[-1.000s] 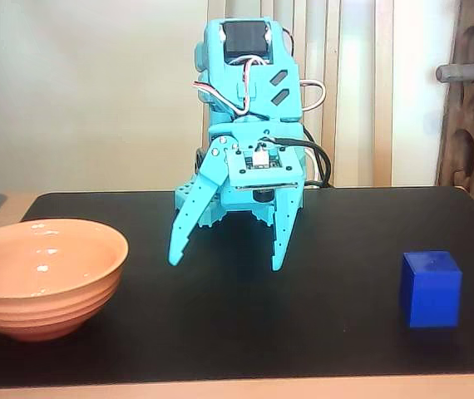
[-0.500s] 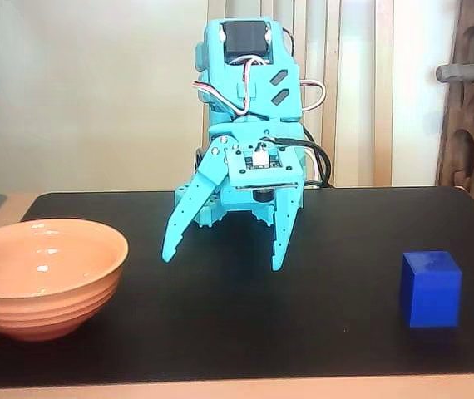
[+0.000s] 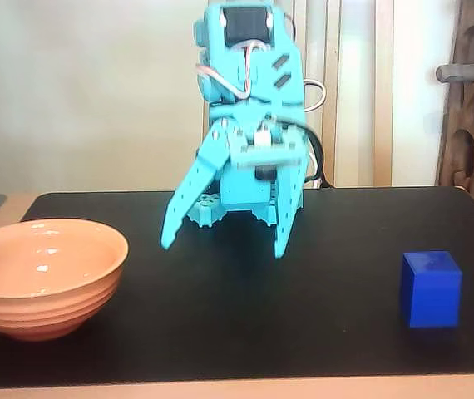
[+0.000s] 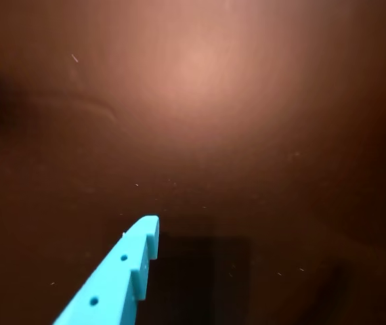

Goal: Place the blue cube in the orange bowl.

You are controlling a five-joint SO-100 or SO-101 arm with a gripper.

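We find the blue cube [image 3: 431, 288] resting on the black table mat [image 3: 245, 332], near the right edge in the fixed view, upright with one flat face toward the camera. Well apart from it, toward the centre, hangs the gripper [image 3: 224, 247], its two turquoise fingers spread wide and holding nothing, tips just above the mat. We judge the cube to lie to the right of the fingers in the fixed view, so the approach calls for a sideways swing that way. The orange bowl [image 3: 44, 274] sits on the opposite, left side, empty. The wrist view shows one finger [image 4: 122, 274] over bare mat.
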